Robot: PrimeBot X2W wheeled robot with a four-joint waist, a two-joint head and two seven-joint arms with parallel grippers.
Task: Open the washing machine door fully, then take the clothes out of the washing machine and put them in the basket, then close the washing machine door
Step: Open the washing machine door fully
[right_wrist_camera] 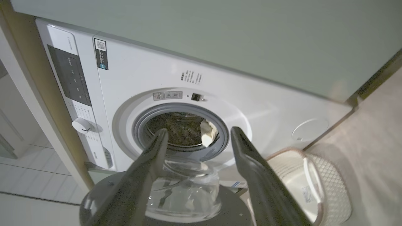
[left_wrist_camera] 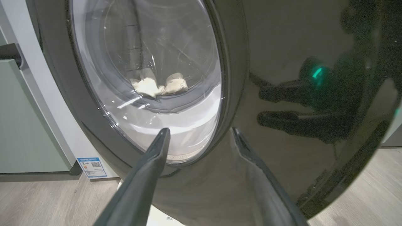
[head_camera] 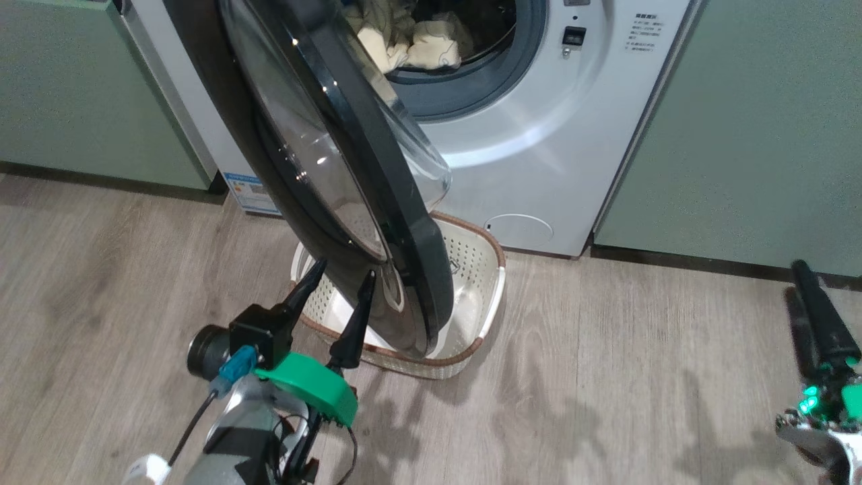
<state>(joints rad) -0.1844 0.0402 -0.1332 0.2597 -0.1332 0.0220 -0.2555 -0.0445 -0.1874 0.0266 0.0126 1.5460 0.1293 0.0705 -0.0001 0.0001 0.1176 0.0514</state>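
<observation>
While the washing machine door point(head_camera: 397, 202) stands only part way open, the first step is the one in hand, I think. It sticks out from the washing machine point(head_camera: 572, 135) and its low edge hangs over the basket point(head_camera: 471, 263), which sits on the floor point(head_camera: 606, 370) just in front. The clothes point(head_camera: 431, 44) lie inside the drum, near its mouth. The left gripper point(head_camera: 340, 283) has its two fingers spread wide and holds nothing; the tips are very close to the shiny black outer face of the door, low down (I cannot tell if they touch it). The right gripper point(right_wrist_camera: 199, 130) waits far off to the right, fingers apart, holding nothing. Next, the door likely needs to swing wider to the left, so a push has to come from its inner side or a pull at its free edge. Until then the door blocks the way from drum to basket. Green cabinets point(head_camera: 754, 135) stand on both sides.
</observation>
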